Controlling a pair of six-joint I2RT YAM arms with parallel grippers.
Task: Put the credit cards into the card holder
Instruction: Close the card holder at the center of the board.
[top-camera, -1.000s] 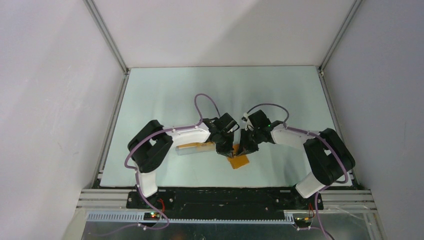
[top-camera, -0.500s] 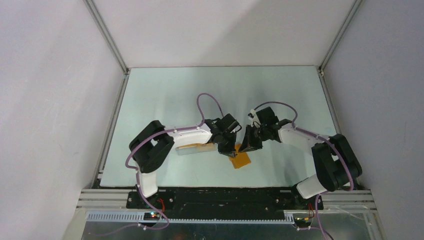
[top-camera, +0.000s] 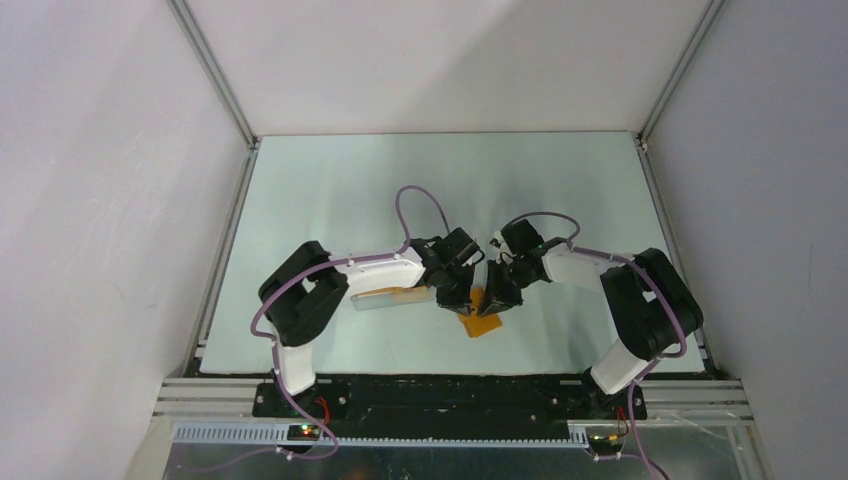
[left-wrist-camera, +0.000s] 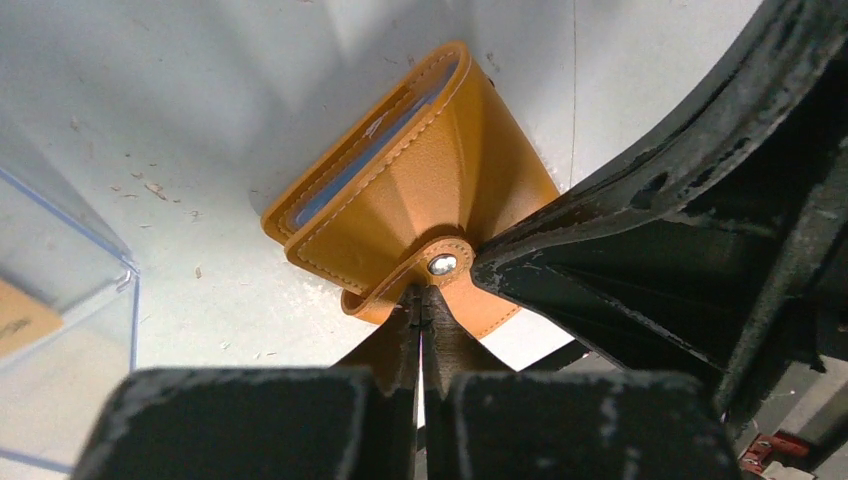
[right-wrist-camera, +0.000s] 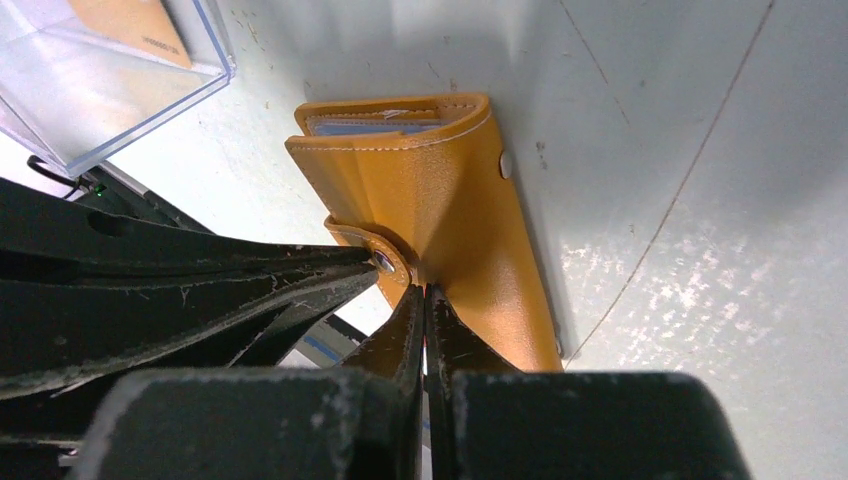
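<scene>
Both tools are seen with their fingers pressed together. The left tool (left-wrist-camera: 420, 308) and the right tool (right-wrist-camera: 425, 300) are brought nose to nose at the card holder (left-wrist-camera: 400, 195), which is lying near the middle of the counter (top-camera: 330, 190), toward its near edge. The left tool's tips are set just under the snap strap (left-wrist-camera: 438, 265) of the card holder. The right tool's tips are laid against the orange outer face just beside that strap. Whether any leather is nipped between either pair of fingers cannot be told. The card holder is folded over with its outer face creased, and blue-grey pockets are shown at its open edge. A clear plastic box (right-wrist-camera: 70, 100) is placed near it on the left arm's side, apart from it, and one credit card (right-wrist-camera: 130, 25) is seen lying inside that box.
</scene>
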